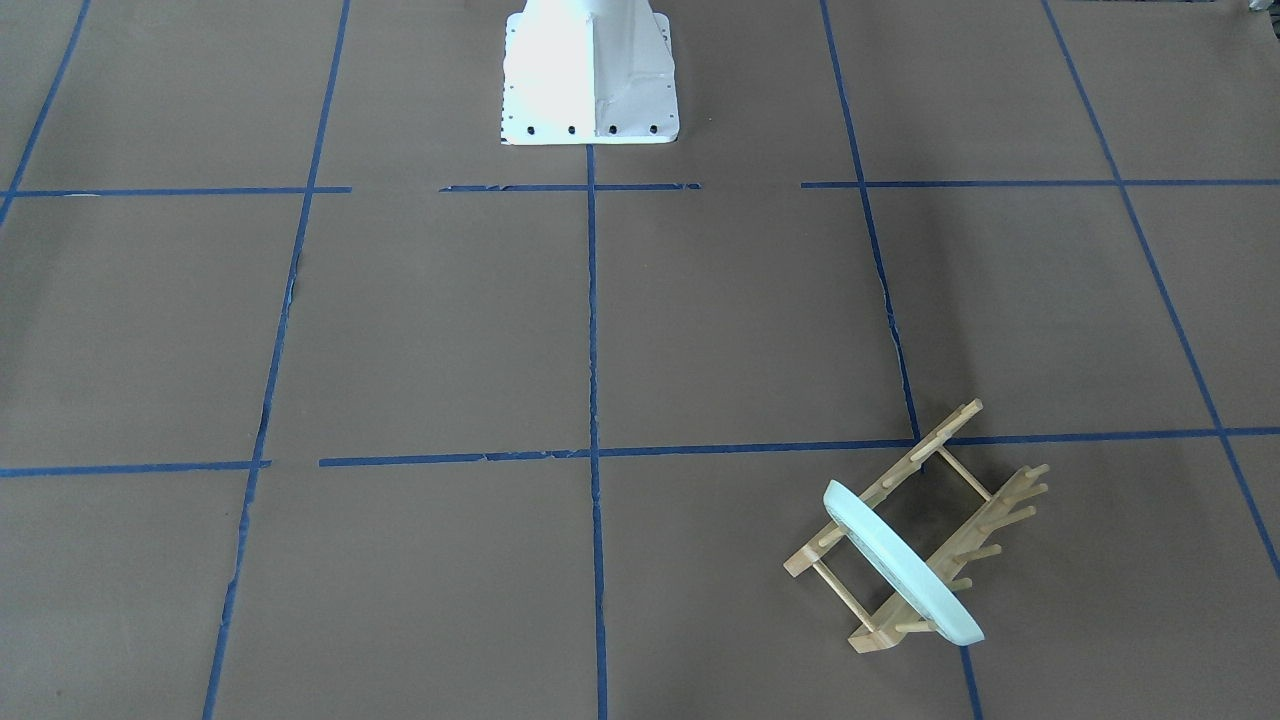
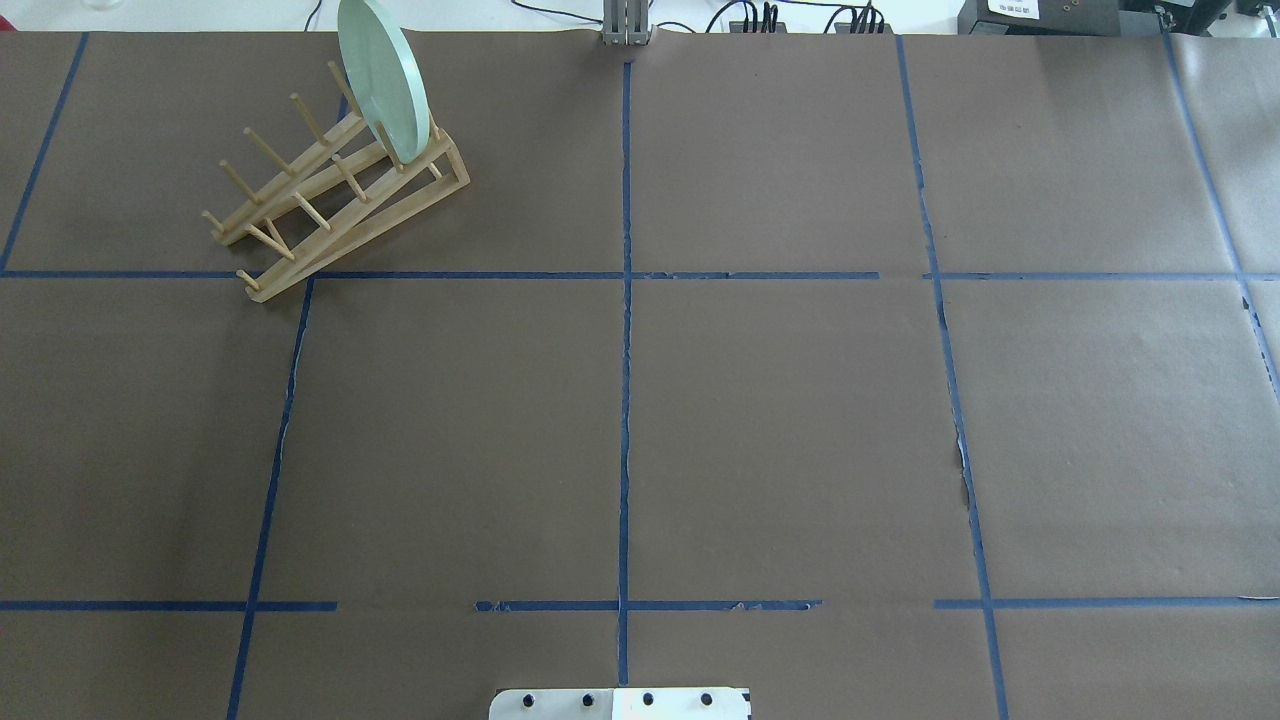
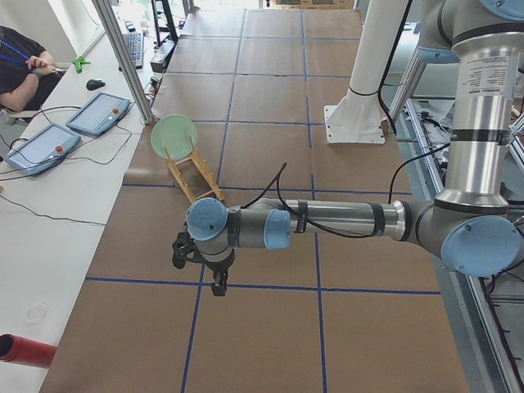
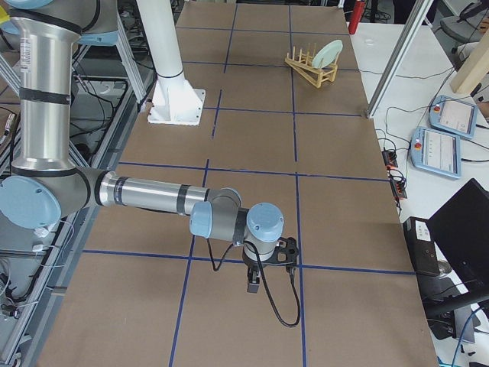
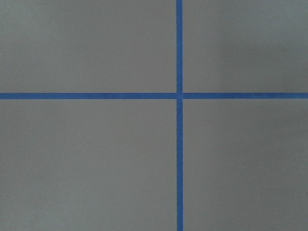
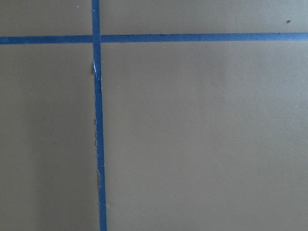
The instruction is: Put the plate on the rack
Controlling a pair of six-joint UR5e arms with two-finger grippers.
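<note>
**Now that the plate stands in the rack, the job looks done**

Because the round pale green plate (image 2: 383, 80) stands up on its edge between the pegs of the small light-wood rack (image 2: 330, 205), I think the task is finished. The plate sits in a slot close to the rack's end nearest the table's far edge, and it leans a little. Nothing holds it. The rack lies on the brown paper table (image 2: 780, 430), near the corner where the far edge meets the robot's left end.

Both arms hang low near the table's two ends, well apart from the rack. The left gripper (image 3: 218, 285) and the right gripper (image 4: 253, 286) show only in the side views, so I cannot tell if they are open or closed. I see nothing in them. The wrist cameras show only brown paper and blue tape lines (image 5: 179, 95).

Nothing looks left to do.
</note>
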